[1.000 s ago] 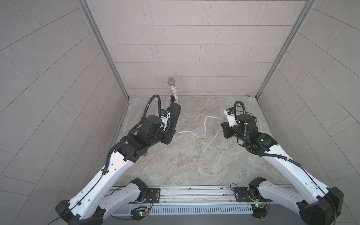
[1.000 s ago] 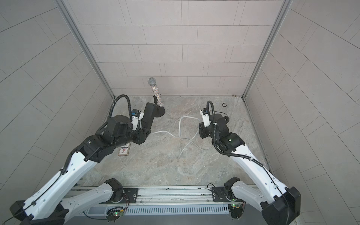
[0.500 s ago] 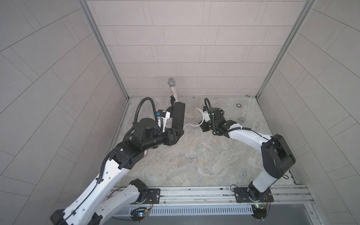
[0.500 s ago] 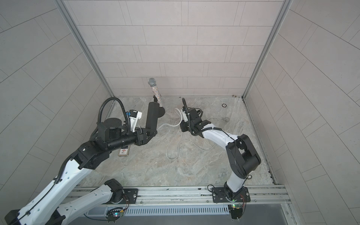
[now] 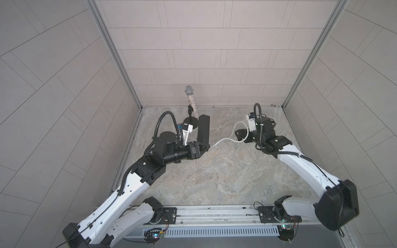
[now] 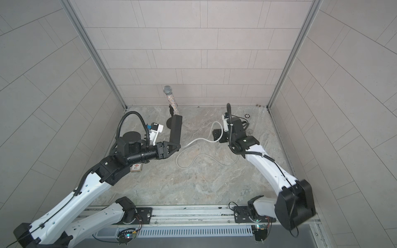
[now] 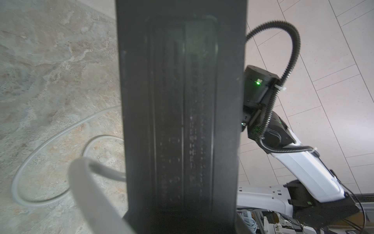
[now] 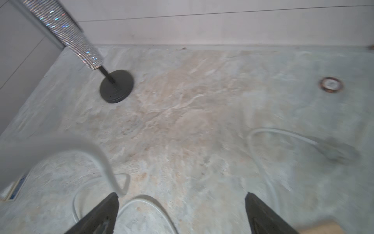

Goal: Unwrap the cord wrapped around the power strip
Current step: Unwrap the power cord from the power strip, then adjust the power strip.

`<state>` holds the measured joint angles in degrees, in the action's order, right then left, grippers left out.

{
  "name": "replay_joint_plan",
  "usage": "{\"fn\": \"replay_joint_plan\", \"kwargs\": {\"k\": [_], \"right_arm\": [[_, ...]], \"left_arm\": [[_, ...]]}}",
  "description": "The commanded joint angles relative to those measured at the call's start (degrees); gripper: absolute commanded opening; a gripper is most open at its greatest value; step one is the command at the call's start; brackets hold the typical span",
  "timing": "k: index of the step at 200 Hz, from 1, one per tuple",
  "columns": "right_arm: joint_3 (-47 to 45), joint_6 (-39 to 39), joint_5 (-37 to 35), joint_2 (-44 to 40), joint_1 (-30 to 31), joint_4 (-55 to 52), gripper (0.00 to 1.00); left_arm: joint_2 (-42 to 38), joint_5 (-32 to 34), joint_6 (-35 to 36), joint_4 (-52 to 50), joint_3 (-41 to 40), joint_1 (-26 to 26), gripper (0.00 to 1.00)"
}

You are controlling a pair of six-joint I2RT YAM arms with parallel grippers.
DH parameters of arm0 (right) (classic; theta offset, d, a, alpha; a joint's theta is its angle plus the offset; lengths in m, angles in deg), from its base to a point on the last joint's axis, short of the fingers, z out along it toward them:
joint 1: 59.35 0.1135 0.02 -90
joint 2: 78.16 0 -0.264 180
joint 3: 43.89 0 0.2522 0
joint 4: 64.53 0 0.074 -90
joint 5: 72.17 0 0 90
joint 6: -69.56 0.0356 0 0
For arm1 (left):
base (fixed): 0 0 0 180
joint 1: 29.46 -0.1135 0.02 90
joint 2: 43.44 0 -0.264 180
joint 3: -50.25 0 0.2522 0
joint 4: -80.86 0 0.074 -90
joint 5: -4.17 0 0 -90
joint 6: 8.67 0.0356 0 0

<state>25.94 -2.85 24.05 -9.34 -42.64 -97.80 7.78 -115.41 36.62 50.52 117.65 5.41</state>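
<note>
My left gripper (image 5: 201, 148) is shut on the lower end of the power strip (image 5: 203, 128), a black bar held nearly upright over the floor. In the left wrist view the strip's plain back (image 7: 182, 101) fills the middle and hides the fingers. The white cord (image 5: 225, 140) leaves the strip's lower end, runs to my right gripper (image 5: 241, 136) and lies in loose loops (image 6: 184, 165) on the floor. The right gripper (image 8: 181, 198) stands wide open with nothing between its fingers. A stretch of cord (image 8: 101, 160) arcs close past one fingertip (image 8: 112, 202). The pale plug (image 8: 338, 151) lies on the floor.
A glittery microphone (image 5: 190, 99) on a round black stand (image 8: 117, 86) stands at the back, just behind the strip. A small card (image 6: 136, 167) lies under the left arm. A small round ring (image 6: 247, 116) sits near the back right corner. Tiled walls close three sides.
My right gripper went from shut to wide open, letting the cord go, and drew back to the right. The cord still arcs up in the air beside that gripper. The left gripper keeps hold of the strip.
</note>
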Motion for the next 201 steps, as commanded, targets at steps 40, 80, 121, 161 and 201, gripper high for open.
{"fn": "replay_joint_plan", "kwargs": {"k": [40, 80, 121, 161, 201], "right_arm": [[-9.1, -5.3, -0.6, -7.8, -5.6, -19.1, 0.98], [-9.2, 1.2, 14.9, -8.3, -5.5, -19.2, 0.89], [2.7, 8.2, 24.6, -9.6, -0.3, -16.7, 0.88], [8.8, 23.5, 32.7, -7.7, 9.6, 7.8, 0.96], [17.0, 30.4, 35.1, 1.4, 17.9, 16.7, 1.0]], "left_arm": [[0.4, 16.0, -0.6, 7.6, 1.6, -1.2, 0.0], [2.0, 19.4, -4.8, 9.7, 5.3, -1.9, 0.0], [3.3, 10.0, -8.0, 18.9, 1.3, -1.9, 0.0], [4.4, -2.1, -14.8, 37.7, -6.5, -1.9, 0.0], [4.6, -6.6, -16.6, 43.9, -10.2, -1.9, 0.0]]}}
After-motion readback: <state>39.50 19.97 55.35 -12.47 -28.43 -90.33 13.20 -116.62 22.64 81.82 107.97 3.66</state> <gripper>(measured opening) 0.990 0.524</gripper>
